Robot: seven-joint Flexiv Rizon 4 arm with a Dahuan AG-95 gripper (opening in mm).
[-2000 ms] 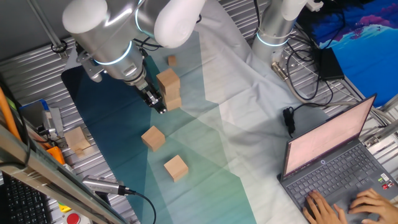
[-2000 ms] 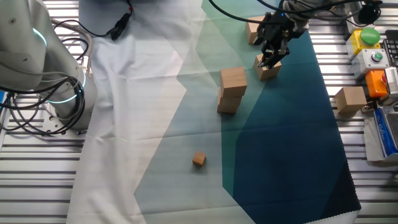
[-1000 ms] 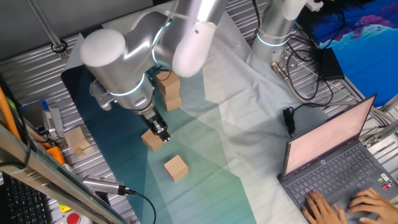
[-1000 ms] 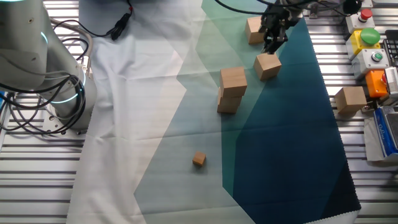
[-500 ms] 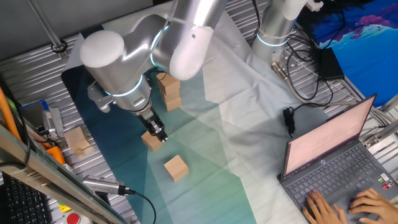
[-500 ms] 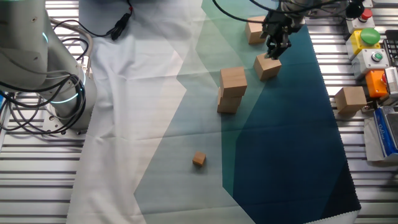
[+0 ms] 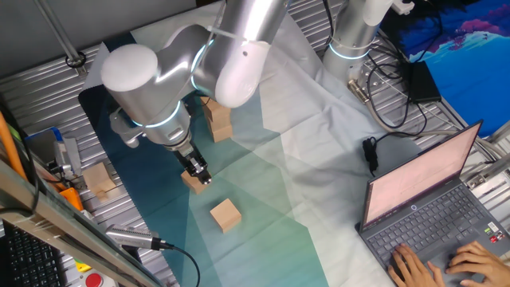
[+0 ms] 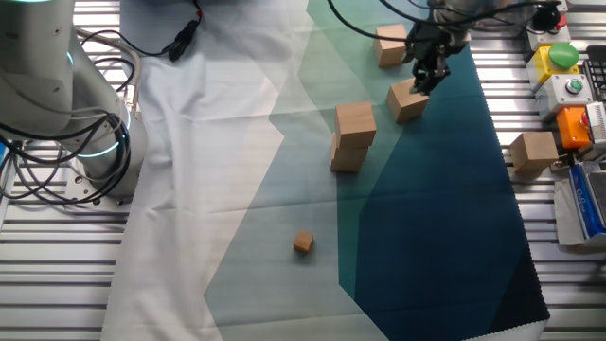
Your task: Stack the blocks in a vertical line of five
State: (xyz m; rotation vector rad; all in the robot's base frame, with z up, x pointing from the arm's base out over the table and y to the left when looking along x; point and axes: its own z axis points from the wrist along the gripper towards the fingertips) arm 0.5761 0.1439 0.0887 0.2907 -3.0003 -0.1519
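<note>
My gripper [image 7: 198,173] is open and low over a tan wooden block [image 7: 190,184] on the dark teal cloth, its fingertips above the block's top edge; in the other fixed view the gripper [image 8: 422,83] sits at the far side of this block [image 8: 405,102]. A stack of two blocks [image 8: 352,137] stands nearby, partly hidden behind my arm in one fixed view [image 7: 217,121]. Another block [image 7: 225,215] lies alone on the cloth, also seen in the other view [image 8: 389,45]. A fifth block [image 8: 533,152] rests off the cloth on the metal table [image 7: 99,178].
A much smaller wooden cube [image 8: 302,243] lies on the pale cloth. A second robot base [image 8: 66,104] with cables stands at one side. A laptop [image 7: 430,207] with hands typing, and a button box [image 8: 561,71], are at the table edges.
My gripper has left the two-block stack, moved over to the single block and come down toward it. The blocks have not moved.
</note>
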